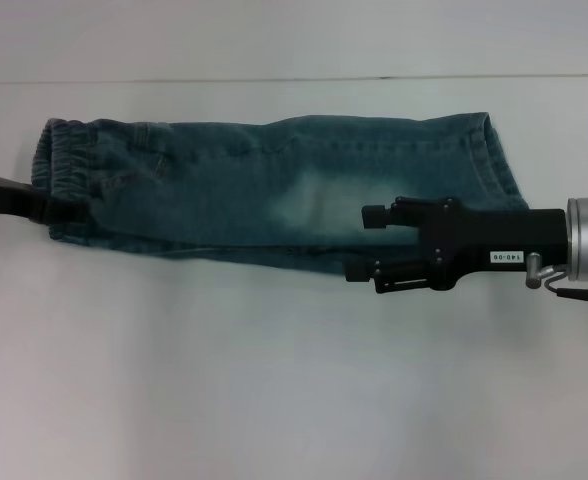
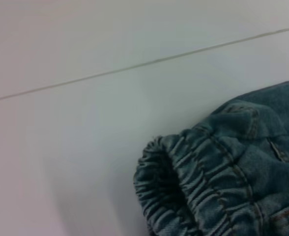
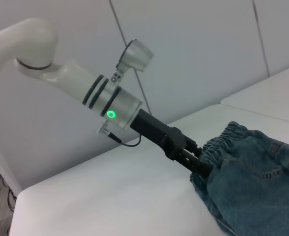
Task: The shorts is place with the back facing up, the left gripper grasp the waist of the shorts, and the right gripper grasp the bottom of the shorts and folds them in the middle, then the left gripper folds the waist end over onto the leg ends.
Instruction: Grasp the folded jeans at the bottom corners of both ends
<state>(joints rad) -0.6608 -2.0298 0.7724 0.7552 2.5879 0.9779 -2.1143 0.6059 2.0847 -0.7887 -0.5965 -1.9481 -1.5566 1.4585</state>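
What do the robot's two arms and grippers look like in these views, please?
The left gripper is a black two-fingered claw on a black link, behind it a silver collar with a green light, black bands, a thin black cable and a white arm. The right gripper is a black metal claw on a black link with a small white numbered label, a silver collar and a thin cable.

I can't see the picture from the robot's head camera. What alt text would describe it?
Blue-green denim shorts, folded lengthwise, lie across a white table, elastic waist at the left. The left gripper meets the waist's near corner at the left edge, while the right gripper reaches in from the right over the shorts' near edge, jaws apart.
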